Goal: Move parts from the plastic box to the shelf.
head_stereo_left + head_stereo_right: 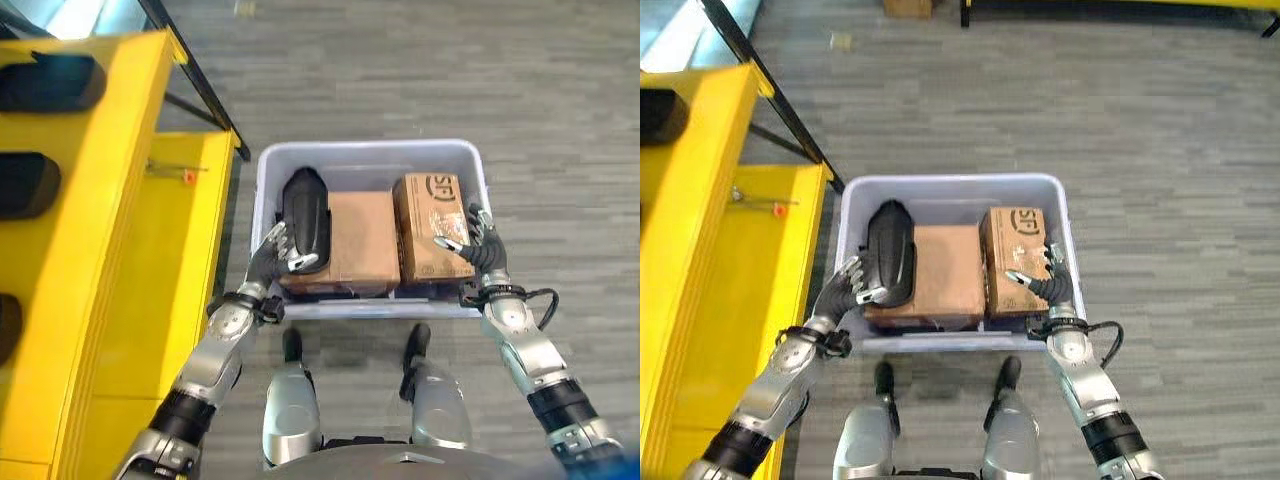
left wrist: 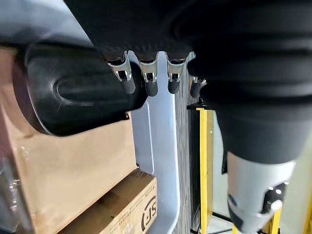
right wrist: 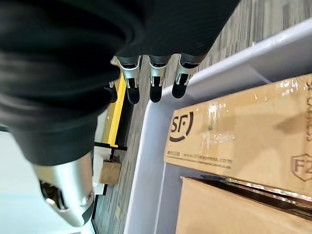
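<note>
Flanking box (image 1: 470, 160), hands (image 1: 278, 256) open.

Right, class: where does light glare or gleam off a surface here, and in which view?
Right wrist view: white glints on the clear tape of the printed cardboard box. Left wrist view: a dull sheen along the black part. Left eye view: a bright patch beyond the yellow shelf.

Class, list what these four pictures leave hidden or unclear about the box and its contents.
- Plastic box floor: covered by the cartons and black part, head views.
- Left hand: contact with the black part, unclear.
- Right hand: contact with the taped carton, unclear.
- Yellow shelf: cut off at the edge.
</note>
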